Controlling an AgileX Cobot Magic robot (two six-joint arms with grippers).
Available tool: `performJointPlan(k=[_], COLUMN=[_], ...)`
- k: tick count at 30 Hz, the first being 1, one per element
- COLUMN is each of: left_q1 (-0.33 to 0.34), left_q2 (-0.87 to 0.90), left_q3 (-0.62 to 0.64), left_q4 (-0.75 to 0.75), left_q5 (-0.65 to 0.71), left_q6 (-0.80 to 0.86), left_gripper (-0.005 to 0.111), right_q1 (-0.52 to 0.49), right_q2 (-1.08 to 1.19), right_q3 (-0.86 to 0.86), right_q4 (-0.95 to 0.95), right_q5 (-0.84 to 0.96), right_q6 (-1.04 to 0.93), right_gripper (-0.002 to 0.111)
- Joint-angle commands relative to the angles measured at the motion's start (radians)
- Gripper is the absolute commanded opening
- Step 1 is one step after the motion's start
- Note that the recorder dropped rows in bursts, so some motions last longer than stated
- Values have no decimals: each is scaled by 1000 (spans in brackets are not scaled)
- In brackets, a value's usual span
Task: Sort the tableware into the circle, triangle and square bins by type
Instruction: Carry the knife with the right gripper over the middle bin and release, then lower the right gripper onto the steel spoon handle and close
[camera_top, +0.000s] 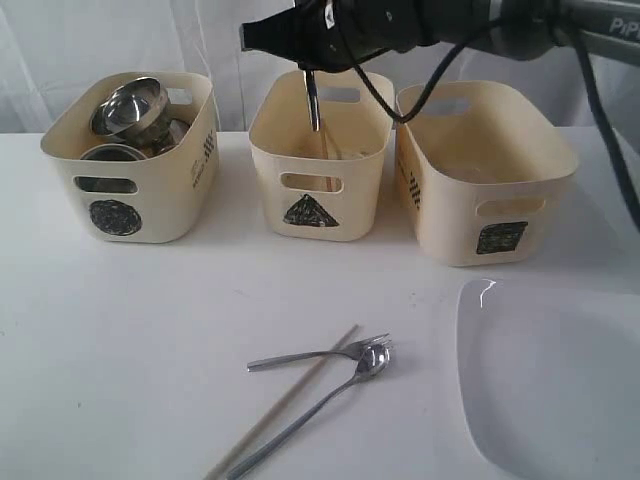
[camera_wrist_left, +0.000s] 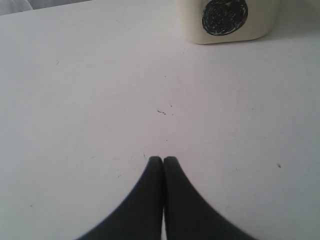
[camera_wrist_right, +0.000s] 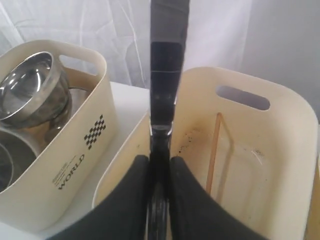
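Right fingers (camera_wrist_right: 131, 195): clamped on the steel knife (camera_wrist_right: 163, 90), one finger against each flat side, no gap to the metal. The knife hangs roughly upright below the arm, its lower end over the open mouth of the triangle bin (camera_top: 352, 195). Whether it reaches below the rim cannot be told. One wooden chopstick (camera_wrist_right: 214, 150) is inside that bin.

Left fingers (camera_wrist_left: 145, 200): pressed together tip to tip, holding nothing, well above bare tabletop (camera_wrist_left: 90, 100), with the front of the circle bin (camera_wrist_left: 192, 25) ahead of them.

The circle bin stands left of the triangle bin and holds stacked steel bowls (camera_top: 125, 105). The square bin (camera_top: 470, 170) stands just beside the triangle bin on its right.

On the tabletop in front of the bins, a fork (camera_top: 300, 356), a spoon (camera_top: 300, 421) and a second chopstick (camera_top: 290, 392) lie crossed over one another. The large white plate (camera_top: 560, 390) sits at the right edge, apart from them.
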Motion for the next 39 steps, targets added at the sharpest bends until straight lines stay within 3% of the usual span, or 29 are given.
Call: performJointPlan(k=[1,8,16,19,23,28,31,34,37,39], left_q1=[-1,-1,-1,-1,-1,-1,-1,-1,-1,-1], left_q2=[-4,-4,-4,-4,-4,-4,-4,-4,-4,-4], left_q3=[3,3,3,3,3,3,3,3,3,3], left_q4=[-11,-11,-11,-11,-11,-11,-11,-11,-11,-11], left_q5=[-1,-1,-1,-1,-1,-1,-1,-1,-1,-1], left_q6=[-1,-1,-1,-1,-1,-1,-1,-1,-1,-1], left_gripper=[0,0,0,0,0,0,0,0,0,0], right_q1=[-37,-83,-101,-101,-101,-101,-101,-101,-79,-36], right_q2=[60,163,178,173,130,22,-31,-64,-72,-72], right_q3=[3,3,3,3,3,3,3,3,3,6], right_q4=[-94,-203,-201,-201,-161,-48,53,297,547,601], right_q5=[-110,-203,-133,-122,-21,365,599,760,798,798], right_q6=[14,14,14,14,14,-24,-243,-535,-704,-712], right_gripper=[0,1,33,39,39,39,35,26,21,17])
